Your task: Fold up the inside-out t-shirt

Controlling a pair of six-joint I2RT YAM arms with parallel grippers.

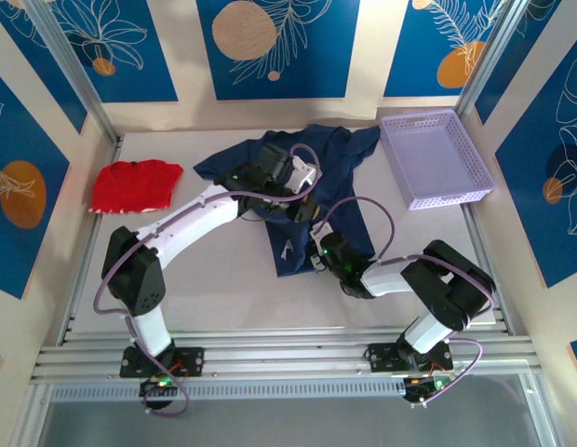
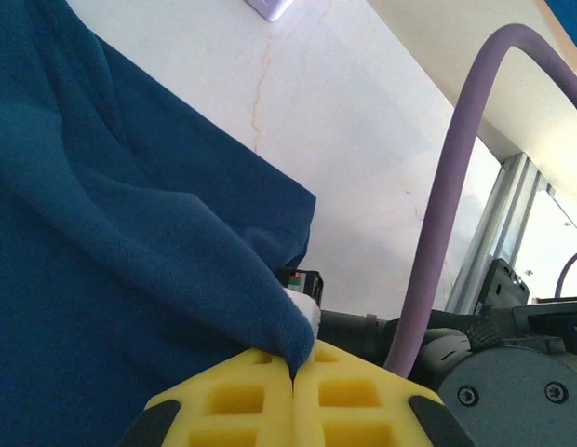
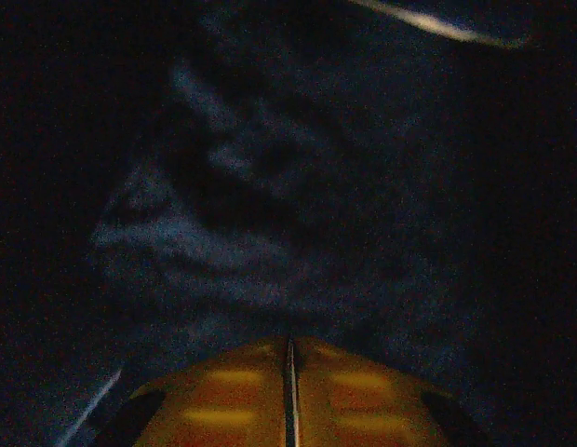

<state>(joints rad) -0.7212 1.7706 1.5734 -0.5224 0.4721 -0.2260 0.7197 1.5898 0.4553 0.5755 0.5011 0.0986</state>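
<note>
The table (image 1: 223,289) was viewed from above and behind by the top external camera, tilted downward from a distance, with both arm bases (image 1: 163,363) placed along the bottom edge. The left wrist camera was mounted just behind the left gripper's pads (image 2: 242,400), aimed along them, very close to the navy t-shirt (image 2: 102,279). The right wrist camera was mounted likewise behind the right gripper's pads (image 3: 233,396), held close against dim cloth. The t-shirt was shared by all views.

t-shirt (image 1: 340,149) middle hidden beneath left arm (image 1: 191,219) and right arm (image 1: 400,270), right hand (image 3: 288,346) pinch unclear in darkness
</note>
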